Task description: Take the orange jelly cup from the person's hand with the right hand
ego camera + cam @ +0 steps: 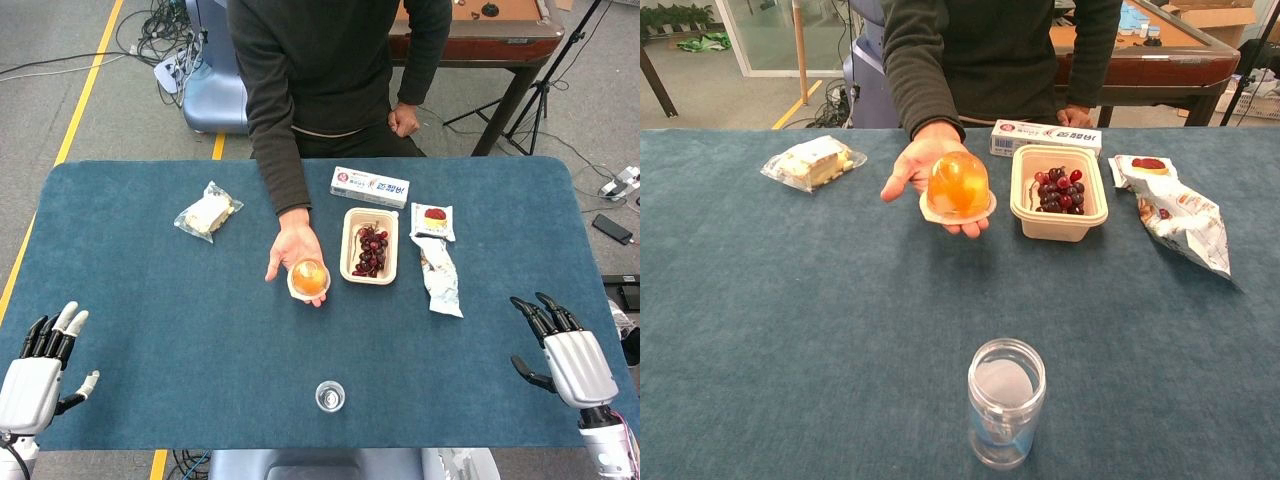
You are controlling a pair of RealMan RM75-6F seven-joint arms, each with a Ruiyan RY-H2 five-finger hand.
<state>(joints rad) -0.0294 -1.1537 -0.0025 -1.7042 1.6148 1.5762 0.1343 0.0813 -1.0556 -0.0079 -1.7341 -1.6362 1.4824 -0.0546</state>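
Head view looks down; chest view low, both sharing table (150, 330)

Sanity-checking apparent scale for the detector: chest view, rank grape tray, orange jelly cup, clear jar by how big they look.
1. Grape tray, widest of the three.
2 and 3. Clear jar and orange jelly cup look about alike. The jar sits nearest the camera, which inflates it, so I would not rank these two.

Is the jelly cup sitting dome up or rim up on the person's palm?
Dome up. In the chest view the orange jelly cup shows its rounded end on top, with the wide flat rim resting on the person's hand.
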